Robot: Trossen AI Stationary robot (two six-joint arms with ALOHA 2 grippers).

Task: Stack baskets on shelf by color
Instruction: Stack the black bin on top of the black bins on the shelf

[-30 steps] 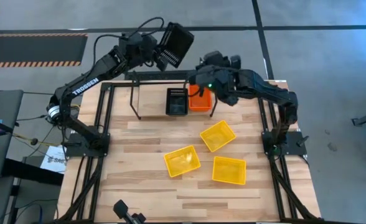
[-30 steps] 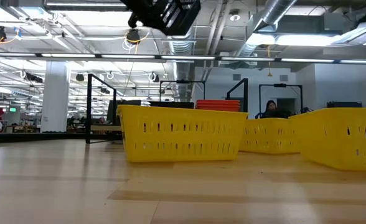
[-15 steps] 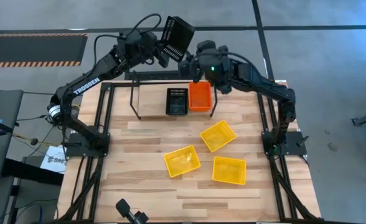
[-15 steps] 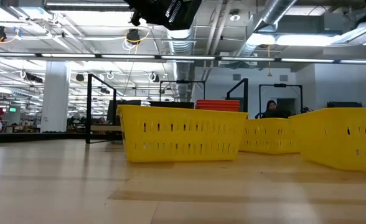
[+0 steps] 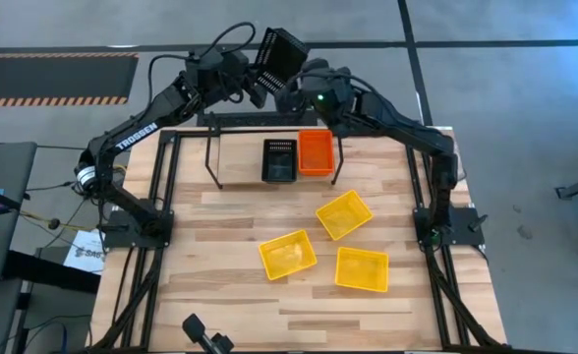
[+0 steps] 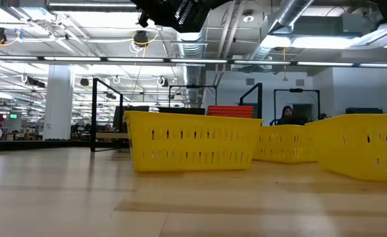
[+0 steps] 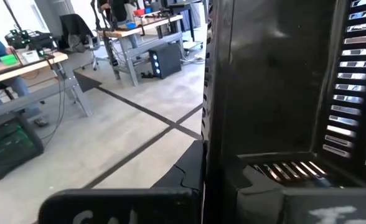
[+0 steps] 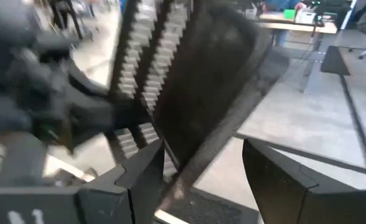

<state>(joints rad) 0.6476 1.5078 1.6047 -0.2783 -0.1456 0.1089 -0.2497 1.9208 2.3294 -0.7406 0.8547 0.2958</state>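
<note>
My left gripper (image 5: 258,81) is raised beyond the table's far edge and is shut on a black mesh basket (image 5: 279,57), which is tipped up on edge. In the low view this basket (image 6: 180,9) shows at the top. My right gripper (image 5: 297,90) is open next to it; its fingers stand on either side of the basket's rim (image 8: 198,158), and touch cannot be told. On the shelf (image 5: 250,120) sit a black basket (image 5: 279,160) and a red-orange one (image 5: 316,152) side by side. Three yellow baskets (image 5: 344,214) (image 5: 288,254) (image 5: 361,268) rest on the tabletop. My left gripper holds the black basket by one wall near a corner (image 7: 251,171), which sits between the two fingers. The basket is lifted clear of everything and stands tilted on edge above the gripper, its floor (image 7: 276,81) facing the wrist camera. Which finger is inside cannot be told.
The shelf's black wire uprights (image 5: 213,162) stand at the table's far end. Bare planks (image 5: 220,295) lie on the near left of the table. Black frame rails (image 5: 161,187) run along both sides. A person (image 6: 286,114) sits in the room behind.
My right gripper has moved from over the red-orange basket on the shelf toward the far left, up to the black basket that my left gripper holds. That black basket has stayed tilted about as it was. The red-orange basket now shows uncovered.
</note>
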